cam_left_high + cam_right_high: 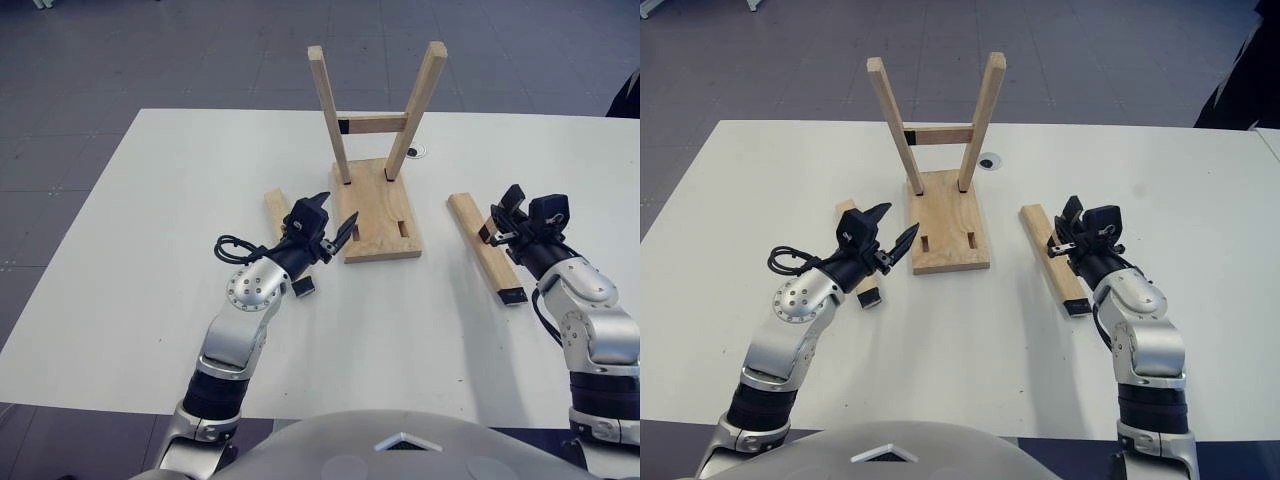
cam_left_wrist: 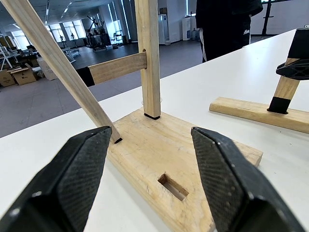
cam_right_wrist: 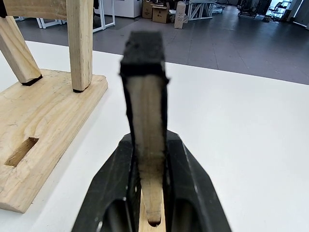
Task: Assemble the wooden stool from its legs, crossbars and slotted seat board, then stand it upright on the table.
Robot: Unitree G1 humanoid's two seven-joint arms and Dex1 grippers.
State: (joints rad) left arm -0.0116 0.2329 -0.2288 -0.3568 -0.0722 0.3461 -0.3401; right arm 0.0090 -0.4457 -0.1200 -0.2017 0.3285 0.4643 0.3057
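The left gripper (image 1: 338, 208) hovers by the left edge of the seat board (image 1: 385, 215) at mid-tabletop, fingers (image 2: 77, 183) wide. Toward the right edge, the right gripper (image 3: 147, 145) clamps a short crossbar (image 3: 145, 96) between its fingers, over the loose leg (image 1: 503, 280).

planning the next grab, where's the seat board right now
The seat board lies flat mid-table in the head views, between the left hand and the leg lying by the right hand, with two legs standing in its far end.
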